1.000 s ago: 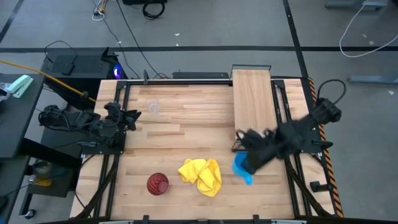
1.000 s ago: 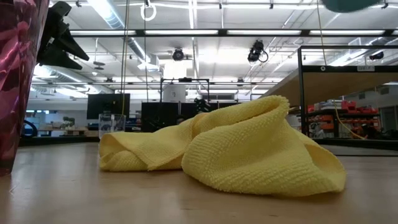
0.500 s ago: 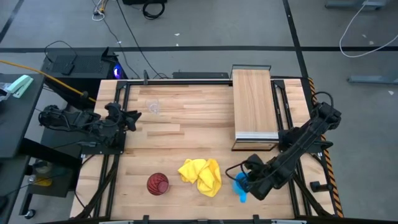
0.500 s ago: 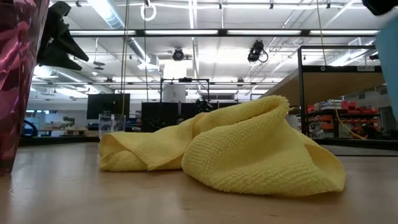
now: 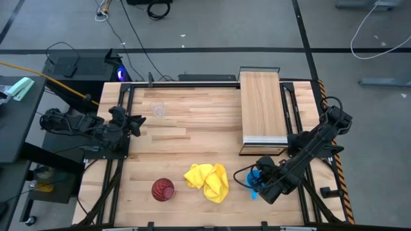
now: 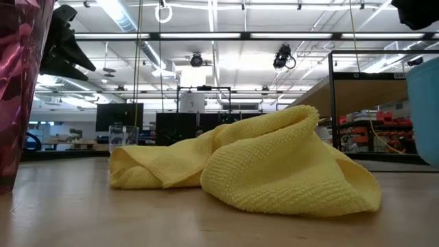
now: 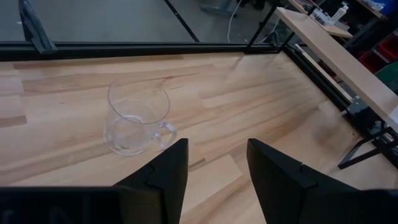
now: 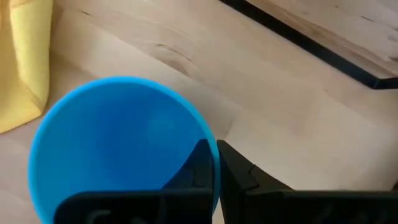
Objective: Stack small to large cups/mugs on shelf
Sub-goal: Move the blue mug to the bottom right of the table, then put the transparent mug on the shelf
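My right gripper (image 5: 260, 179) is shut on the bright blue mug (image 5: 254, 185) near the table's near right corner, right of the yellow cloth (image 5: 207, 181). In the low view the mug (image 6: 425, 110) stands upright at the right edge. The dark red ribbed tumbler (image 5: 163, 190) stands on its base near the near edge, left of the cloth. The small clear cup (image 7: 137, 118) stands on its base at the far left of the table, ahead of my open, empty left gripper (image 7: 214, 168). The light-wood shelf (image 5: 263, 106) is at the far right. My right gripper holds the blue mug by its rim (image 8: 210, 142), on the side nearest the wrist. One finger (image 8: 198, 163) is inside the mug and one (image 8: 239, 174) outside, the wall between them. The fingers slant down from above. The mug hangs upright, mouth up, seemingly just clear of the table.
The crumpled yellow cloth (image 6: 260, 161) lies between the tumbler and the mug. The shelf's dark frame (image 5: 263, 151) stands just beyond the mug. My left arm (image 5: 96, 125) waits at the table's left edge. Bare wood lies mid-table.
My right gripper has carried the blue mug from just before the shelf's front end toward the table's near edge and down. In the low view the mug has come down from the top of the picture to just above the table. It stays upright.
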Robot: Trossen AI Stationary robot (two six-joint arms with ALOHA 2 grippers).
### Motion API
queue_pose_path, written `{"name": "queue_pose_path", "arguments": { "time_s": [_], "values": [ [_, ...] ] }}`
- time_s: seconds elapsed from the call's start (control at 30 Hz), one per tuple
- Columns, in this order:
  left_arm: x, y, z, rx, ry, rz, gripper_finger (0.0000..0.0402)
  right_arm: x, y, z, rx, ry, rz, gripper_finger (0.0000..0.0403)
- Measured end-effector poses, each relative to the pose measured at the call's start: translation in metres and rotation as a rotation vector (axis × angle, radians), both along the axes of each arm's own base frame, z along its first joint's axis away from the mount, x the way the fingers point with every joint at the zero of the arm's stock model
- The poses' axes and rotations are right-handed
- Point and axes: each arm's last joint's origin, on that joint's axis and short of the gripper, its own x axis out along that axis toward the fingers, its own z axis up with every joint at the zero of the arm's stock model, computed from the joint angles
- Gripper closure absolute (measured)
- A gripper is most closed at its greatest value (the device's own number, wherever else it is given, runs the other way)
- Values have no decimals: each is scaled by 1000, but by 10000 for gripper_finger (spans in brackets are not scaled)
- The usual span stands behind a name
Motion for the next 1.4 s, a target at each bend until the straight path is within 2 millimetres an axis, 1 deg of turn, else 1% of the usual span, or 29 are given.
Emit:
{"name": "queue_pose_path", "arguments": {
  "time_s": [0.2, 0.57, 0.67, 1.03, 1.1, 1.2, 1.3, 1.4],
  "values": [
    [0, 0, 0, 1, 4, 0, 230, -2, -3, -11, -6, 2, 2, 396],
    [0, 0, 0, 1, 4, 0, 230, -4, -4, -17, -12, -1, 25, 390],
    [0, 0, 0, 1, 4, 0, 230, -2, -3, -16, 1, -5, 26, 374],
    [0, 0, 0, 1, 4, -1, 230, 1, 0, -11, 31, -29, 10, 285],
    [0, 0, 0, -3, 3, -4, 230, 0, 0, -7, 42, -40, 7, 276],
    [2, -1, 0, -10, -4, -9, 230, -3, -4, 4, 70, -79, 1, 266],
    [5, -1, 1, -9, -12, 6, 230, -8, -9, 19, 111, -125, 1, 263],
    [8, 0, 0, -16, -4, 56, 230, -15, -16, 36, 146, -200, -19, 263]
  ]
}}
